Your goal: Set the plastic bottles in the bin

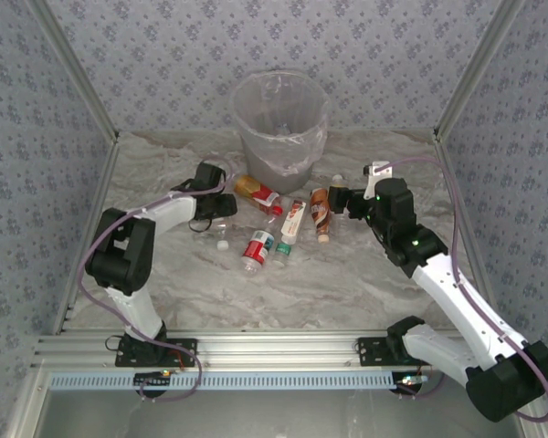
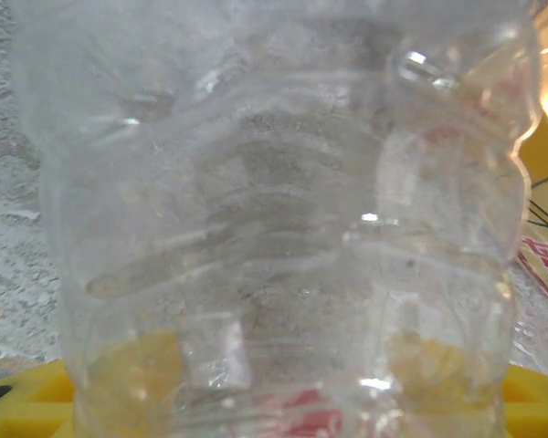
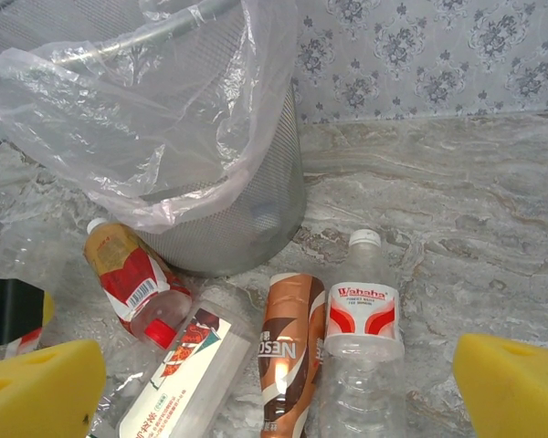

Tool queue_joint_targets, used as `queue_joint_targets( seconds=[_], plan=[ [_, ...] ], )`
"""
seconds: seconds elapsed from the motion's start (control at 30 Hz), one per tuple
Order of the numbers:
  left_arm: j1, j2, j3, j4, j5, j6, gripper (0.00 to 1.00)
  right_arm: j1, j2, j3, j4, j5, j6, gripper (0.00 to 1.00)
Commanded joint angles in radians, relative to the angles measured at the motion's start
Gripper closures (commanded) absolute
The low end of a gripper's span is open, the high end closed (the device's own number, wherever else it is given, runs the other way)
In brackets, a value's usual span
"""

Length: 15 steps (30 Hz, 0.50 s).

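Note:
A clear ribbed plastic bottle (image 2: 274,210) lies between my left gripper's (image 2: 283,365) yellow pads (image 2: 137,365), which show through its wall on both sides and press against it. From above, that gripper (image 1: 212,206) sits left of the bottle pile. My right gripper (image 3: 274,392) is open, hovering over a brown-labelled bottle (image 3: 290,351), a red-and-white labelled bottle (image 3: 363,319) and a white-labelled bottle (image 3: 187,374). A red-and-yellow labelled bottle (image 3: 128,274) lies against the bin (image 3: 228,201). The grey bin (image 1: 279,119) with its clear bag stands at the back centre.
More bottles lie in the middle of the table: a red-labelled one (image 1: 258,246) and a green-labelled one (image 1: 282,251). Patterned walls enclose the table on three sides. Bare marbled tabletop (image 1: 347,292) stretches in front of the pile.

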Motion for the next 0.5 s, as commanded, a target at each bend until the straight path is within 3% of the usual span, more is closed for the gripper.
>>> queue_joint_targets(
  seconds=[0.0, 0.47],
  plan=[
    [0.000, -0.079, -0.005, -0.018, 0.001, 0.011, 0.40, -0.002, 0.004, 0.032, -0.012, -0.001, 0.012, 0.00],
    [-0.007, -0.287, 0.003, -0.045, -0.001, 0.023, 0.41, -0.003, 0.024, 0.032, -0.003, -0.007, 0.007, 0.00]
  ],
)
